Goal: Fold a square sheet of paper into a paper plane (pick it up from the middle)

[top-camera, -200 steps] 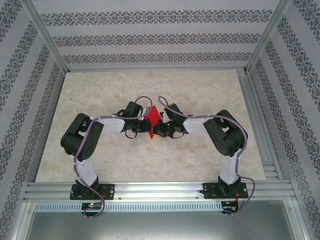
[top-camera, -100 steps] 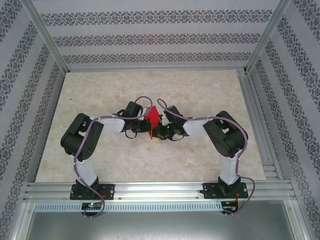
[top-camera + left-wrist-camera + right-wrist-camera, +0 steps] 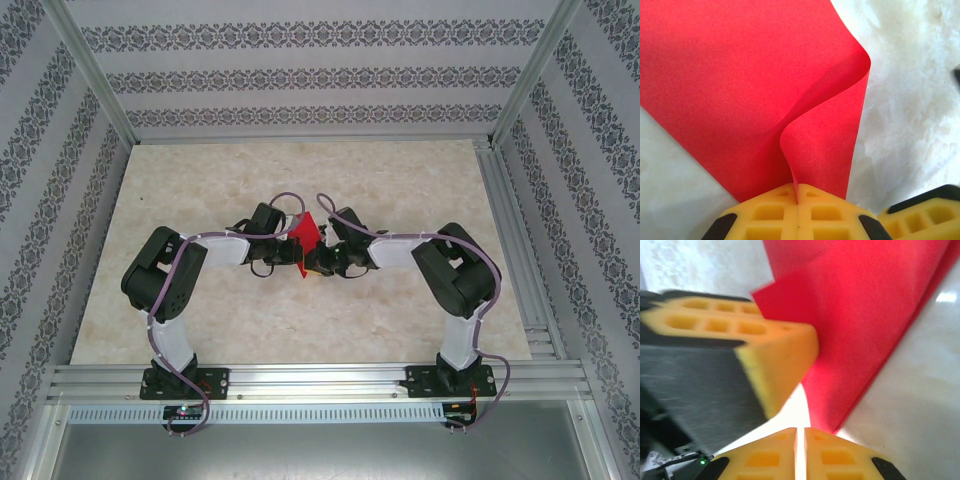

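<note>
Paper (image 3: 740,85), red and curling, stands between your arms over the table (image 3: 400,180); your left gripper (image 3: 797,192) pinches its edge tight, your right gripper (image 3: 800,432) sits nearly closed just beside it

Left arm (image 3: 165,285) and right arm (image 3: 455,280) bend inward (left fingers (image 3: 770,215) closed, right fingers (image 3: 830,455) nearly closed).

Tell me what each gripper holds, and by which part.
The left gripper pinches the square sheet of paper at a buckled spot by its edge. The right gripper, nearly closed, has no paper between its fingertips.
</note>
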